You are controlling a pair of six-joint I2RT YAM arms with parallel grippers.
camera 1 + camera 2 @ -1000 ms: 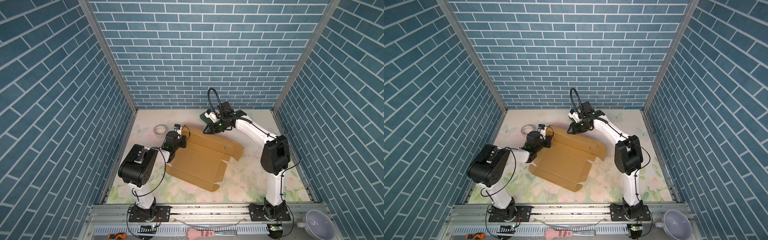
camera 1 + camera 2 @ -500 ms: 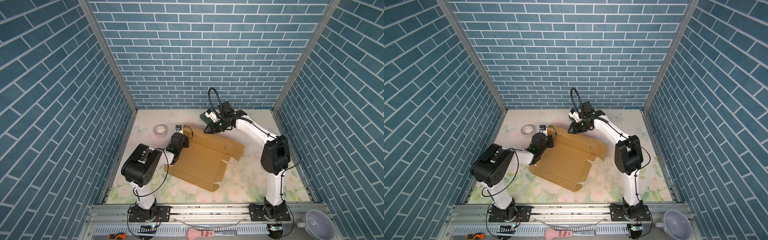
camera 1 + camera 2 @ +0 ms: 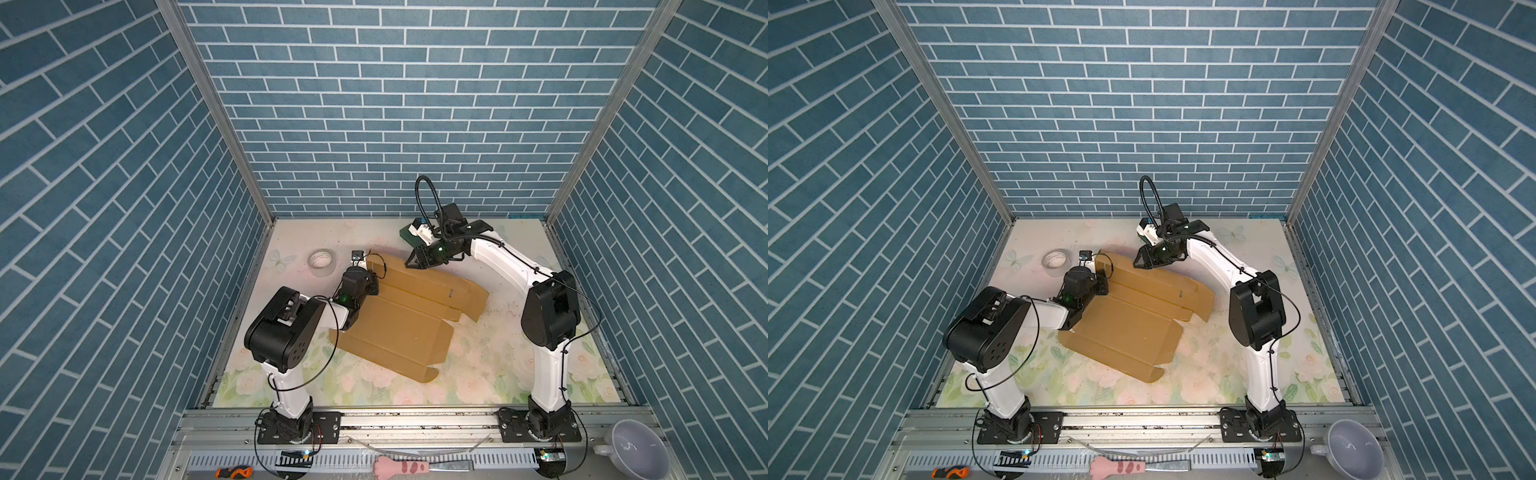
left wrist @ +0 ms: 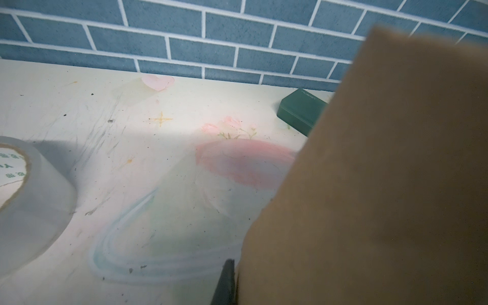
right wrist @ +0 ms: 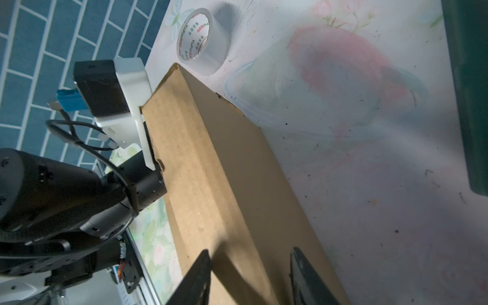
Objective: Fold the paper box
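now the left gripper (image 3: 370, 279) has slid in to the 10 o'clock corner of the paper box (image 3: 399, 328), which lies mid-table. an end flap (image 3: 376, 266) stands upright there. one finger (image 4: 224, 282) lies against that flap and its partner is hidden, so i cannot tell if it grips. the right gripper (image 5: 250, 266) has hardly moved, jaws apart astride the back wall (image 5: 237, 184) at 12 o'clock. tucking the flap looks close.

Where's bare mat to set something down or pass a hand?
Bare mat: near-right patch between the paper box and right arm base; far strip between tape roll and green block. Crowded: box's far edge, where left gripper and right gripper work.
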